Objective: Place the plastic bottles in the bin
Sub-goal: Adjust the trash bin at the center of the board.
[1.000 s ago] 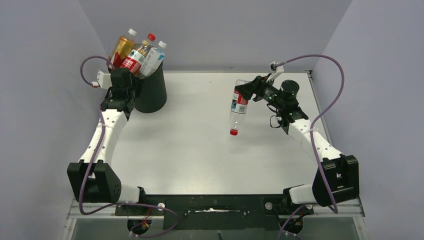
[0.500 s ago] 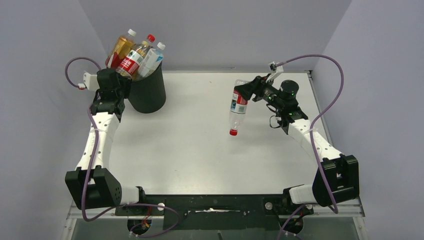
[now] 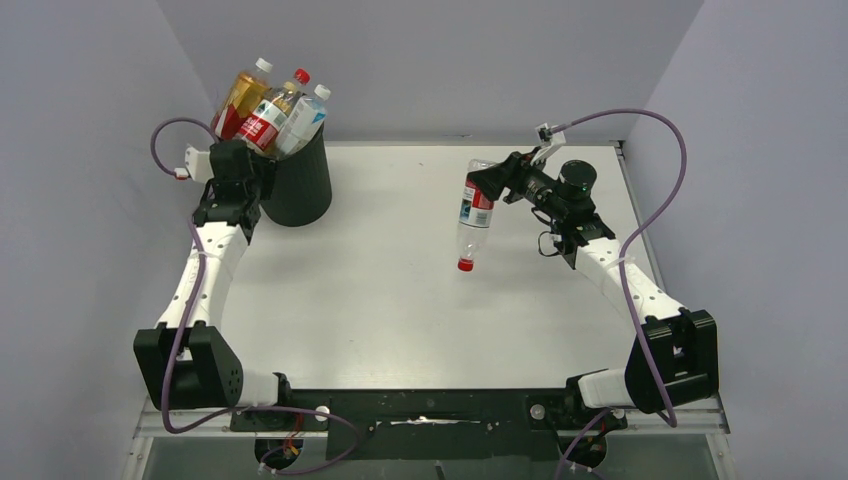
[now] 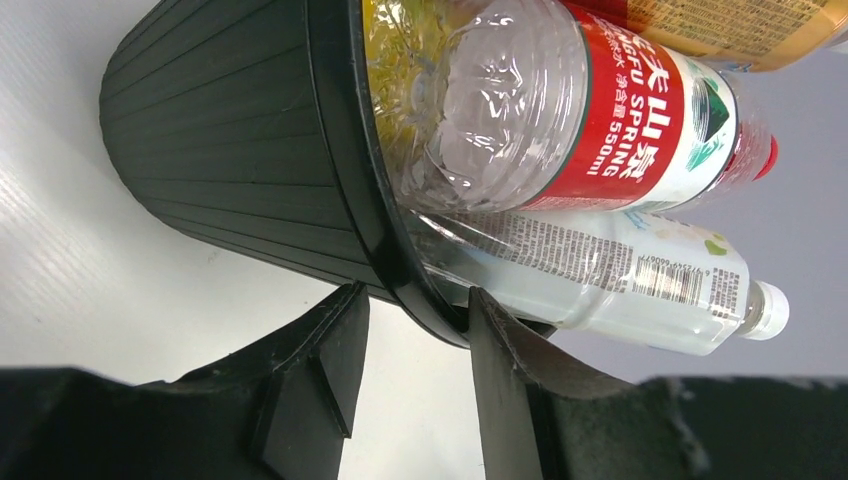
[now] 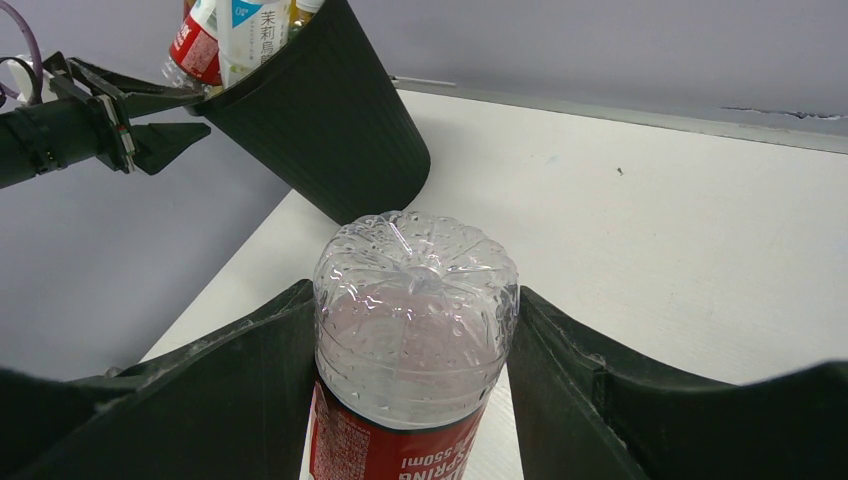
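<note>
While the right gripper (image 5: 412, 300) clamps the held bottle (image 3: 476, 212), a clear one with a red label, by its base end so that the red cap hangs down above the right-centre of the white table (image 3: 380, 300), the black bin (image 3: 305, 190) stands at the table's far-left corner, well apart from it. Its mouth is crowded: an amber bottle (image 3: 243, 95), a second red-labelled bottle (image 3: 270, 118) and a white-labelled bottle (image 3: 305, 118) lean together and jut well past the rim, caps uppermost, close under the back wall (image 3: 450, 60). The left gripper (image 4: 415, 295) sits at the bin's left side with its jaws part way apart astride the rolled rim. One finger is outside the ribbed wall and the other is beneath the overhanging white-labelled bottle; whether they pinch the rim cannot be told. That arm and the looping left cable (image 3: 165, 135) fill the narrow strip between the bin and the grey left wall (image 3: 80, 150). Between the held bottle and the bin lies a broad stretch of white tabletop, and the bin's right flank faces it. The right arm runs along the table's right edge, with the purple right cable (image 3: 655, 120) arching above it near the right-hand wall.
</note>
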`<state>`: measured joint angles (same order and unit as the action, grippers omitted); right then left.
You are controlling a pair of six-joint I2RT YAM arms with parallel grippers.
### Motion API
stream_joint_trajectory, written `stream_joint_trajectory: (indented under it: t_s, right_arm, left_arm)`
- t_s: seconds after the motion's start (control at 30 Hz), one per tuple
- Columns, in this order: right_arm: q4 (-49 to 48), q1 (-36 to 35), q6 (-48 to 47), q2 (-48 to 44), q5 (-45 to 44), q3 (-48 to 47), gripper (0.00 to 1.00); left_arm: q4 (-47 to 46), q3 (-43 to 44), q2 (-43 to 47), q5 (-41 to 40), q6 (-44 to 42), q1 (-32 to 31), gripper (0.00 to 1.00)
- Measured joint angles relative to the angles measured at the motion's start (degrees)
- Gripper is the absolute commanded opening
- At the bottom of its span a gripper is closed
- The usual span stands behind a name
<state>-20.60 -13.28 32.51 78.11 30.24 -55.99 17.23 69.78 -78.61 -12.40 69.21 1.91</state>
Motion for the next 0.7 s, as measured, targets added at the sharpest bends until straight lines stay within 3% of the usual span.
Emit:
stream_joint_trajectory:
  t_s: [0.1, 0.2, 0.27, 0.7]
  right_arm:
    - [0.0, -0.2, 0.0, 0.0, 0.0, 0.0, 0.41]
    - [0.0, -0.2, 0.0, 0.0, 0.0, 0.0, 0.41]
    - [0.0, -0.3, 0.0, 0.0, 0.0, 0.0, 0.41]
    - [0.0, -0.3, 0.0, 0.0, 0.0, 0.0, 0.41]
  left_arm:
    - [-0.6, -0.1, -0.5, -0.5, 0.7, -0.5, 0.39]
    - [-1.1, -0.1, -0.8, -1.1, 1.5, -0.9, 0.28]
    - [-1.6, -0.1, -0.8, -1.4, 2.0, -1.0, 0.26]
    - [-2.2, -0.5, -0.8, -1.4, 3.2, 0.6, 0.24]
